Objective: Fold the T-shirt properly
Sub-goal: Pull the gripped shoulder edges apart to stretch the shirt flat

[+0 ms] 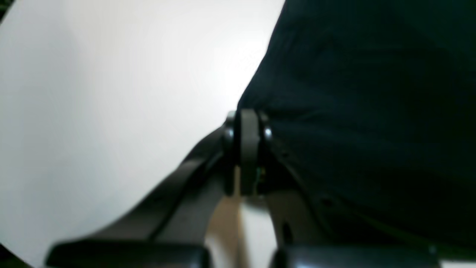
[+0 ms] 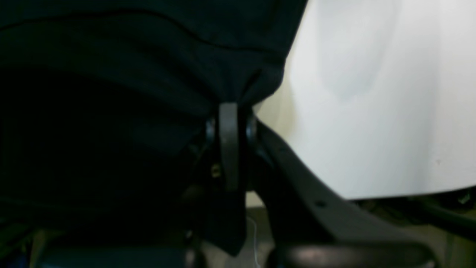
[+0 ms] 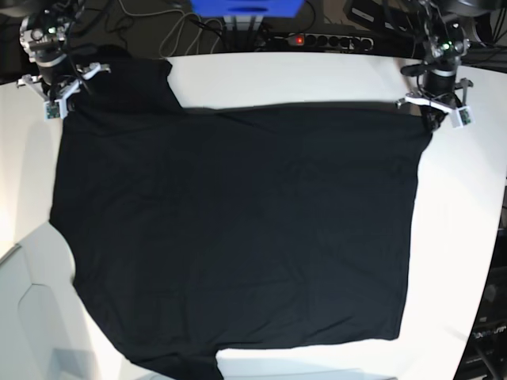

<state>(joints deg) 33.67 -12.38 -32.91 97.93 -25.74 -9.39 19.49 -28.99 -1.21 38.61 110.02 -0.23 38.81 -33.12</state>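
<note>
Surface: a white round-edged surface (image 3: 317, 79), bare along its far edge and down both sides of the T-shirt.
Room: beyond the far edge, a blue box (image 3: 245, 8), a black power strip (image 3: 317, 39) with a red light, and loose cables (image 3: 166, 32).
T-shirt: the black T-shirt (image 3: 238, 237) is stretched out over most of the surface, its far edge held up by both claws, one sleeve at the far corner under the right arm, another at the near edge.
Right arm: reaches down at the T-shirt's far corner, on the base view's left.
Right claw: the right claw (image 2: 228, 111) is pressed together, pinching a bunched edge of the T-shirt.
Left arm: stands at the T-shirt's other far corner, on the base view's right.
Left claw: the left claw (image 1: 248, 115) is pressed together at the cloth's edge, pinching the T-shirt.
</note>
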